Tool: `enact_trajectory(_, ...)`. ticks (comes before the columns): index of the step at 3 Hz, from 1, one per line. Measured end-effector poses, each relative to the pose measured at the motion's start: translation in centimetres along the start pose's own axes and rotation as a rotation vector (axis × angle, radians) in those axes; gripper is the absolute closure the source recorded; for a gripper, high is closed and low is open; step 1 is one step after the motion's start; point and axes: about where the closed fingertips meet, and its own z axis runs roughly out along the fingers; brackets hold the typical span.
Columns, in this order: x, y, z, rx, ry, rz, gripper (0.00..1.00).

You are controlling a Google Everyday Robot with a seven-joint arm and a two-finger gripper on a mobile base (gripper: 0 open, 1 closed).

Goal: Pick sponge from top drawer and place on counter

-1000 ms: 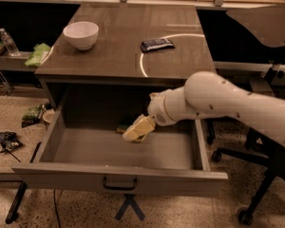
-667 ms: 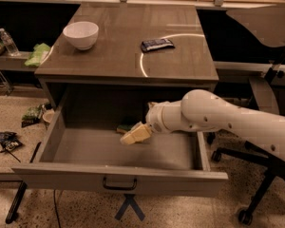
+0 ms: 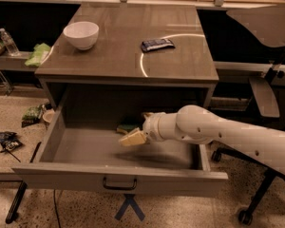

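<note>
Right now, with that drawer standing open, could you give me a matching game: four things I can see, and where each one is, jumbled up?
Things:
1. white bowl
2. dark blue packet
3. sponge
4. gripper

Places:
A. on the floor of the open top drawer, toward its back
B. on the counter, near its far left corner
C. inside the drawer at the tip of the white arm, just in front of the sponge
D. on the counter, right of its middle

Pairs: 1-B, 2-D, 3-A, 4-C.
</note>
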Motion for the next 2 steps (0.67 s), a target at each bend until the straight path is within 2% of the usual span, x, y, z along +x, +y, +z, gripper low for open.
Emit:
enact_trajectory(1, 0.69, -0.26, 1.51, -0.013, -0.034, -0.004, 0.49)
enact_trajectory(2, 1.08, -0.18, 2.4, -0.033, -0.047, -0.013, 0.73)
